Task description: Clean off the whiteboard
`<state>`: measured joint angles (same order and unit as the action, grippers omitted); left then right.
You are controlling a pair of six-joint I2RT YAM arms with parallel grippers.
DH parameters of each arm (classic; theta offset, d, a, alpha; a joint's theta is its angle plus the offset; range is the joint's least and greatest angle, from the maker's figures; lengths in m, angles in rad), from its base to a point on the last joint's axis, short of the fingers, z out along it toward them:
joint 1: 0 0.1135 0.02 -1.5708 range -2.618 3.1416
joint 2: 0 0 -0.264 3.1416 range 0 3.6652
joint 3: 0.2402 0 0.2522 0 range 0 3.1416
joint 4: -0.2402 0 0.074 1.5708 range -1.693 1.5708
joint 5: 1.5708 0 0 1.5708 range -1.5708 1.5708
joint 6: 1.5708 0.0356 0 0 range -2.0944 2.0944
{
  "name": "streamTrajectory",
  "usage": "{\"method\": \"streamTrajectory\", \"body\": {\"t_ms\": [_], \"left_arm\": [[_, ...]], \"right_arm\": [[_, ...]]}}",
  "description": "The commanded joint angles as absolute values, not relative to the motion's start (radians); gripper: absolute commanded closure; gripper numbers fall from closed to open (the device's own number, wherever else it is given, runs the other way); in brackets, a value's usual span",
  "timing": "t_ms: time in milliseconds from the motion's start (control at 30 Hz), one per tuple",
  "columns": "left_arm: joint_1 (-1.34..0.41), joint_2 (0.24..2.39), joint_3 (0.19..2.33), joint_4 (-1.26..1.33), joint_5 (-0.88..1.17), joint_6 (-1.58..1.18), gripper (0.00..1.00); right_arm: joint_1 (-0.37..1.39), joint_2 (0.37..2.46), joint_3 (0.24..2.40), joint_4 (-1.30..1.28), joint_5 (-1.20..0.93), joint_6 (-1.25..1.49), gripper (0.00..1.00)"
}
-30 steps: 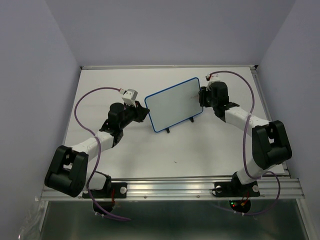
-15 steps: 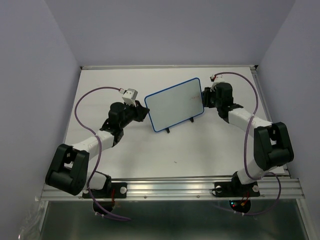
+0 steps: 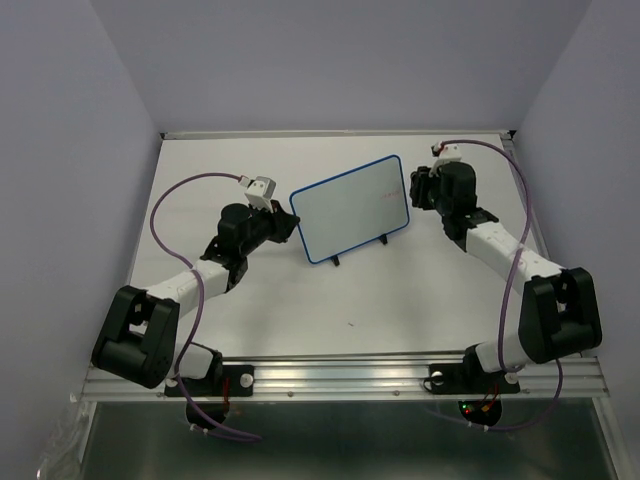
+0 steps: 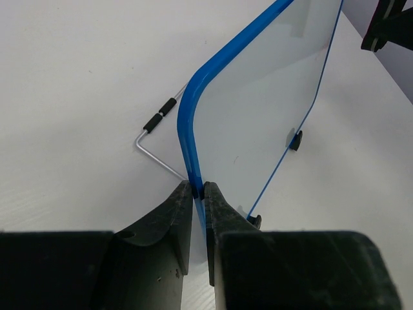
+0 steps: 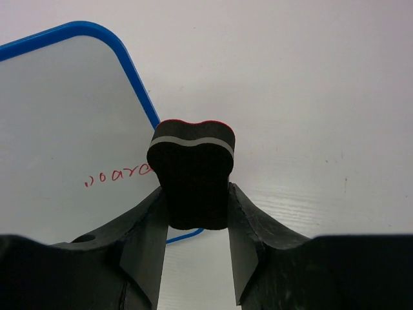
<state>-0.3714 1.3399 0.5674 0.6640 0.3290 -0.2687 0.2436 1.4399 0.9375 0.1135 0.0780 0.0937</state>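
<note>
Tabletop [image 3: 400, 300], white, is seen w/ whiteboard [image 3: 350, 210] stood near its middle, toward the far side, between both arms. Board is propped upright on its long edge, blue frame all round, face turned toward the arm bases. L arm [image 3: 190, 285] is stretched fwd to board's left edge; R arm [image 3: 495, 245] is reached fwd to its right edge. L end effector [image 4: 199, 189] is closed on the frame's left edge, the blue rim pinched from both sides. R end effector [image 5: 195, 194] is clamped on a black eraser [image 5: 193, 161], w/ a gray stripe and red top edge shown. Eraser is held just beside board's right edge; contact can't be told. Red scribble [image 5: 116, 175] is seen on the face near that edge. Bent wire stand [image 4: 158, 145] w/ a black sleeve is seen behind the board. Two black feet [image 3: 387, 239] are set on the tabletop under the lower edge.
</note>
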Motion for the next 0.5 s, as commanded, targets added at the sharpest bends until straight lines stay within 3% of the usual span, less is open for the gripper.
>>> {"method": "streamTrajectory", "body": {"t_ms": [0,133,467], "left_arm": [[-0.380,1.364,0.586,0.623,0.322,-0.245,1.00],[-0.380,1.364,0.589,0.621,0.322,-0.247,1.00],[-0.380,1.351,0.589,0.604,0.316,-0.238,1.00]], "right_arm": [[0.274,1.443,0.943,0.133,-0.063,0.095,0.99],[0.374,1.514,0.997,0.137,0.034,0.060,0.99],[0.408,1.589,0.990,0.316,0.113,0.152,0.99]]}}
